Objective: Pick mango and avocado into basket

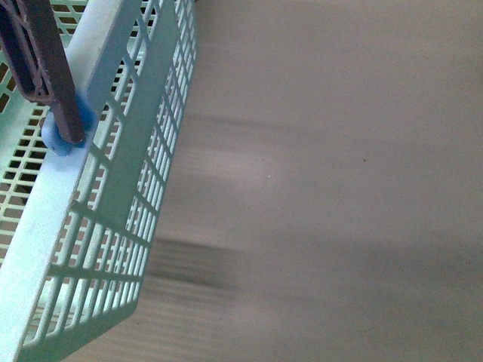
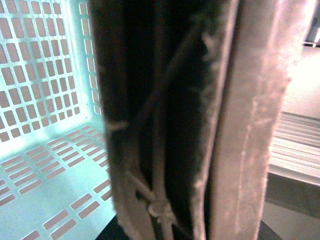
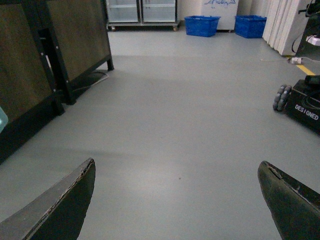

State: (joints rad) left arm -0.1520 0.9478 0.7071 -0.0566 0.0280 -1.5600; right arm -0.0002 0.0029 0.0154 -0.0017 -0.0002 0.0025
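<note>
The light teal basket [image 1: 113,196] hangs tilted at the left of the front view, above a blurred grey floor. Its brown ribbed handle [image 1: 41,60] pivots on a blue hub at the rim. In the left wrist view that handle [image 2: 240,125] fills the picture very close up, with my left gripper [image 2: 185,200] shut on it. The slotted basket wall and floor [image 2: 45,100] show behind it, and the part in view holds nothing. My right gripper [image 3: 180,200] is open, its dark fingertips [image 3: 65,205] wide apart over bare floor. The mango and the avocado are out of view.
The right wrist view looks along a grey floor [image 3: 175,110]. A dark wood-panelled stand [image 3: 30,75] lines one side. Two blue crates [image 3: 202,25] and glass-door cabinets [image 3: 142,11] stand at the far wall. A black wheeled base [image 3: 305,107] sits opposite the stand.
</note>
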